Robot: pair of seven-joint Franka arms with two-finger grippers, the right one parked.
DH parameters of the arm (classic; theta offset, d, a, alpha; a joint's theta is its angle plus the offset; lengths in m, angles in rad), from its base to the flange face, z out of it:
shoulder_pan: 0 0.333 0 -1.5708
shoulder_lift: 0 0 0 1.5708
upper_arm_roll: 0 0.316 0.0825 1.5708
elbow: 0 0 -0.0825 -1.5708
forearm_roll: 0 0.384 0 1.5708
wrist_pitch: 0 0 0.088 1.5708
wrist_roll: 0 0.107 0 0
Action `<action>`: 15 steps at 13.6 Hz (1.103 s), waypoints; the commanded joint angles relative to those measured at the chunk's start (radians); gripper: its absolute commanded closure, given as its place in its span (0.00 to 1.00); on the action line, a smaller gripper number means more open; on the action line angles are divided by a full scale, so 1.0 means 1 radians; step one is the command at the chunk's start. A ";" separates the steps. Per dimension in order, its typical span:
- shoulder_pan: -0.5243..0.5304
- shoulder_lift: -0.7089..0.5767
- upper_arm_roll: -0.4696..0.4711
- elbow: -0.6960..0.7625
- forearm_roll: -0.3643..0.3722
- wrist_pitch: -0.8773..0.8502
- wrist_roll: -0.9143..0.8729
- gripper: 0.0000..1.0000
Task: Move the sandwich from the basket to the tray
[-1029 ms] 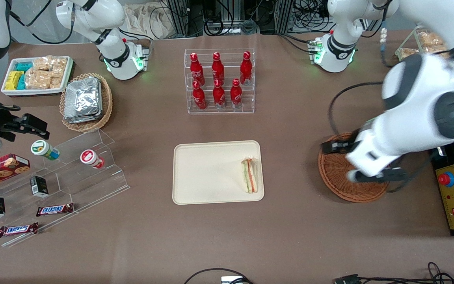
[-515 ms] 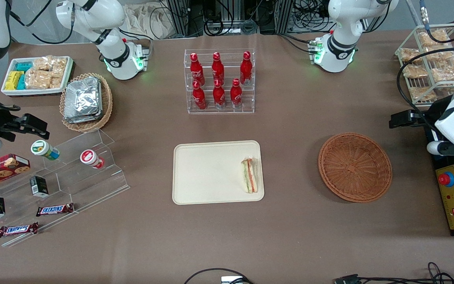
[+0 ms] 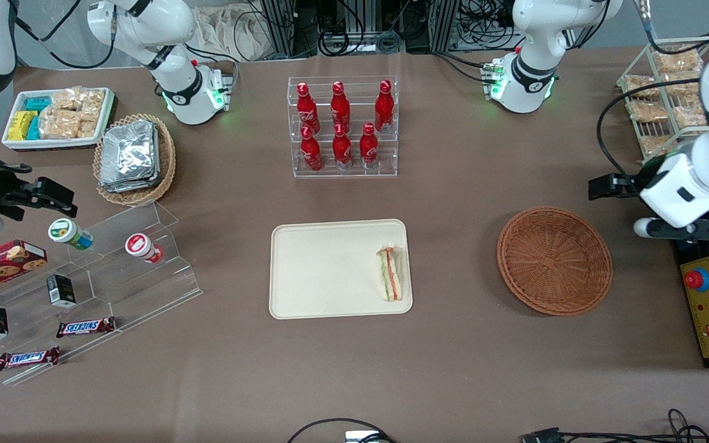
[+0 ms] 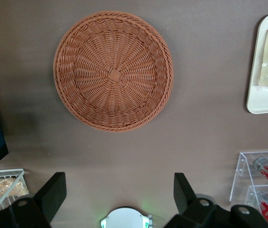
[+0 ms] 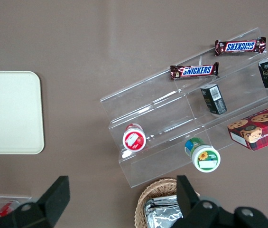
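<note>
1. Tray (image 3: 330, 271) sits at the centre of my front view.
2. Basket (image 3: 554, 260), right of centre there, holds nothing I can see.
3. My gripper (image 4: 119, 192) hangs above bare table beside the basket, fingers spread wide.
4. Sandwich (image 3: 390, 272) lies on the tray's right end.

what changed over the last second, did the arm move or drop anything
The gripper pulled away from above the basket toward the working arm's end of the table, then eased slightly back; it is open and carries nothing. The sandwich stayed on the tray, and the basket did not move.
</note>
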State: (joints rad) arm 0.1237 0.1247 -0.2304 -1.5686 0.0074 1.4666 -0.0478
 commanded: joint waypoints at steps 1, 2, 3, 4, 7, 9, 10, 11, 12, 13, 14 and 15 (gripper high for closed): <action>0.004 -0.157 -0.006 -0.211 0.008 0.102 0.006 0.00; 0.005 -0.155 -0.006 -0.203 0.008 0.103 0.008 0.00; 0.005 -0.151 -0.004 -0.189 0.009 0.104 0.014 0.00; 0.004 -0.151 -0.004 -0.183 0.009 0.106 0.014 0.00; -0.108 -0.154 0.063 -0.160 0.069 0.107 0.013 0.00; -0.133 -0.151 0.069 -0.156 0.079 0.113 0.002 0.00; -0.131 -0.149 0.069 -0.156 0.074 0.129 0.000 0.00; -0.131 -0.146 0.069 -0.151 0.072 0.132 0.002 0.00; -0.130 -0.134 0.069 -0.133 0.072 0.123 -0.001 0.00; -0.128 -0.125 0.069 -0.130 0.071 0.120 -0.004 0.00; -0.127 -0.123 0.069 -0.131 0.071 0.120 -0.007 0.00; -0.127 -0.123 0.069 -0.131 0.071 0.118 -0.009 0.00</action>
State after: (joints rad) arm 0.0034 -0.0082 -0.1667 -1.7202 0.0683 1.5909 -0.0461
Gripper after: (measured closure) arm 0.000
